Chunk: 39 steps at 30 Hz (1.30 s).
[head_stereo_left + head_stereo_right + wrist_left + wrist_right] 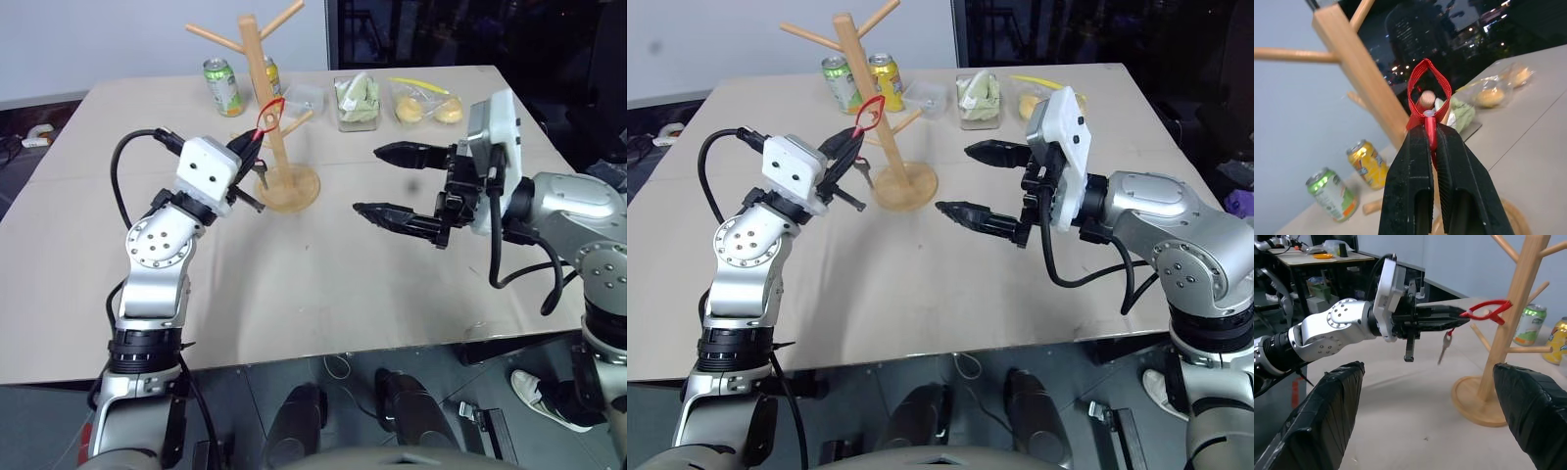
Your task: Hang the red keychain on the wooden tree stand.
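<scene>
Left claw [253, 147] clamped on keychain [268, 115], red loop raised beside stand [265, 88], around a low peg tip or merely before it: unclear. Key [1444, 347] dangling below. Right claw [390, 181] spread wide, empty, above desk [323, 284].

I'm looking at silver arms with round, screw-dotted joint housings and black ribbed collars. Each wrist is carrying a white box, black cables are looping beside it, and both grippers [247, 149] [394, 181] are wearing textured black fingers [1410, 186].
</scene>
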{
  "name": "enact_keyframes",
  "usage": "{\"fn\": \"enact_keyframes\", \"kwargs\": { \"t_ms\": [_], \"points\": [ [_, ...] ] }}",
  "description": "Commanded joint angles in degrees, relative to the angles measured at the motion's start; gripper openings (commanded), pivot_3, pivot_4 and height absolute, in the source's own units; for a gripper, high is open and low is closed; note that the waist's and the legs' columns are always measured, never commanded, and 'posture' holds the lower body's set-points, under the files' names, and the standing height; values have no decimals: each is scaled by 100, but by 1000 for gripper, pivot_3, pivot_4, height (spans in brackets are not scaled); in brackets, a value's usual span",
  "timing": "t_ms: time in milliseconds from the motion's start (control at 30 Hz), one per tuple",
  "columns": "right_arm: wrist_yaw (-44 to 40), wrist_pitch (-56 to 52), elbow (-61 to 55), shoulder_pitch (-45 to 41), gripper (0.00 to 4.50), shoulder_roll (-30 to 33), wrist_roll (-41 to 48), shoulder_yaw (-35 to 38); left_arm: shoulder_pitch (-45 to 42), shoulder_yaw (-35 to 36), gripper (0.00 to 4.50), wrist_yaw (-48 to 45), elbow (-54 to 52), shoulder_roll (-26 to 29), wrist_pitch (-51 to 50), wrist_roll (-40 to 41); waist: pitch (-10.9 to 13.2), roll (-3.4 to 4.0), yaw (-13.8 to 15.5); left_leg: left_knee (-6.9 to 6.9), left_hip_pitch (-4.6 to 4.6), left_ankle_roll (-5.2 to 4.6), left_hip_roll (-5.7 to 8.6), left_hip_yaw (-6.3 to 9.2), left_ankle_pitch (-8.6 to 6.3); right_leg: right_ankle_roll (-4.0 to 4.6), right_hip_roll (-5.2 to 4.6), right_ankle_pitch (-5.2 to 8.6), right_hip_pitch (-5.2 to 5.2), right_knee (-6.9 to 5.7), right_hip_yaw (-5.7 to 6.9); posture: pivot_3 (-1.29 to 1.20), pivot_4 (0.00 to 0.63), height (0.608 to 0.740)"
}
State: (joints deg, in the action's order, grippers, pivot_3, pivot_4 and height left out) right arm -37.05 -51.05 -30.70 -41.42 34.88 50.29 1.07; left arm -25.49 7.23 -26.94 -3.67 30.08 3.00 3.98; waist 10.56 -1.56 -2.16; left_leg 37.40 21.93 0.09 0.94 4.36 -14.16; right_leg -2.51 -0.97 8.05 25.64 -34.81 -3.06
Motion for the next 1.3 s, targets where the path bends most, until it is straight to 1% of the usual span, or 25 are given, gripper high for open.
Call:
{"fn": "enact_keyframes", "kwargs": {
  "t_ms": [33, 300, 467, 600, 633, 667, 733, 767, 800, 833, 867, 933, 967, 1067, 1133, 1233, 1300],
  "points": [
    [126, 57, -106, -242, 4500, -32, 131, 226, -133, 0, 66, 44, -64, 30, 137, -42, 0, 0, -1, 0, 0, 0, 0, 0, 0, 0, 0, 0, 0, 0, 0, 0, 150, 740],
    [250, 101, -106, -308, 4500, -51, 131, 202, -115, -125, 66, 99, 81, 84, 88, -297, 0, 0, -2, 0, 0, 0, 0, 0, 0, 0, 0, 0, 0, -1, 0, 0, 150, 740],
    [274, 123, -84, -294, 4500, -36, 124, 221, -98, -28, 66, 293, 249, 85, -61, -473, 0, 0, -2, 0, -1, 0, 0, 0, 0, 0, 0, 0, 0, -1, 0, 0, 150, 740],
    [286, 133, -83, -286, 4500, -44, 116, 211, -88, -81, 66, 293, 353, 163, -15, -614, 0, 0, -3, 0, -1, 0, 0, 0, 0, 0, 0, 0, 0, -1, 0, 0, 150, 740],
    [285, 138, -82, -280, 4500, -45, 109, 206, -79, -87, 366, 303, 376, 180, 4, -650, 0, 0, -3, 0, 0, 0, -1, 0, 0, 0, 0, 0, 0, -1, 0, 0, 150, 740],
    [282, 147, -77, -277, 4500, -45, 98, 201, -75, -85, 575, 303, 392, 185, 14, -660, 0, 0, -3, 0, 0, 0, -1, 0, 0, 0, 0, 0, 0, -1, 0, 0, 150, 740],
    [275, 157, -61, -282, 4500, -43, 85, 200, -81, -73, 1283, 289, 411, 188, 15, -653, 0, 0, -2, 0, 0, 0, -1, 0, 0, 0, 0, 0, 0, -1, 0, 0, 150, 740],
    [282, 161, -59, -291, 4500, -47, 81, 200, -78, -61, 1775, 281, 417, 198, 17, -647, 0, 0, -2, 0, 0, 0, -1, 0, 0, 0, -1, 0, 0, -1, 0, 0, 150, 740],
    [289, 165, -55, -304, 4500, -52, 82, 205, -75, -49, 2148, 273, 421, 207, 18, -640, 0, 0, -1, 0, 0, 0, -1, 0, 0, 0, -1, 0, 0, -1, 0, 0, 150, 740],
    [294, 167, -53, -313, 4500, -55, 83, 209, -72, -41, 2733, 269, 423, 214, 20, -635, 0, 0, -1, 0, 0, 0, -1, 0, 0, 0, -1, 0, 0, -1, 0, 0, 150, 740],
    [319, 174, -35, -352, 4500, -81, 99, 228, -56, -12, 3164, 247, 436, 239, 17, -611, 0, 0, -2, 0, 0, 0, -1, 0, 0, 0, -1, 0, 0, -1, 0, 0, 150, 740],
    [331, 214, -6, -400, 4500, -116, 97, 251, 1, 53, 4203, 159, 439, 305, -45, -517, 0, 1, -15, 0, -1, 0, -1, 0, 0, 0, -1, 0, 0, -1, 0, 0, 150, 740],
    [331, 233, 9, -416, 4500, -134, 89, 255, 29, 81, 4393, 110, 445, 349, -61, -475, 0, 1, -16, -1, -1, 0, -1, -1, 0, 0, 0, 0, 1, -2, 0, 0, 150, 740],
    [349, 277, 38, -450, 4500, -195, 103, 273, 77, 212, 4393, -81, 450, 484, -226, -250, 0, 1, -17, -1, -2, 0, -3, 0, 0, 0, 0, 0, 1, -2, 0, 0, 150, 740],
    [369, 335, 43, -463, 4500, -229, 78, 273, 64, 343, 4393, -262, 422, 562, -562, 57, 0, 1, -15, -1, -1, 0, -4, 1, 0, 0, 0, 0, 1, -2, 1, 0, 150, 740],
    [353, 560, 58, -422, 4500, -240, -157, 235, 15, 527, 4393, -707, 217, 709, -1569, 757, 1, 2, -20, -1, -1, 0, -3, 1, 0, 0, 0, 0, 1, -2, 2, 0, 150, 740],
    [248, 673, 70, -273, 4500, -141, -333, 177, -29, 510, 4393, -1045, 62, 952, -2256, 1063, 1, 2, -20, -1, 1, 0, -3, 2, 0, 0, 1, 0, 2, -2, 3, 0, 150, 740]
  ]
}}
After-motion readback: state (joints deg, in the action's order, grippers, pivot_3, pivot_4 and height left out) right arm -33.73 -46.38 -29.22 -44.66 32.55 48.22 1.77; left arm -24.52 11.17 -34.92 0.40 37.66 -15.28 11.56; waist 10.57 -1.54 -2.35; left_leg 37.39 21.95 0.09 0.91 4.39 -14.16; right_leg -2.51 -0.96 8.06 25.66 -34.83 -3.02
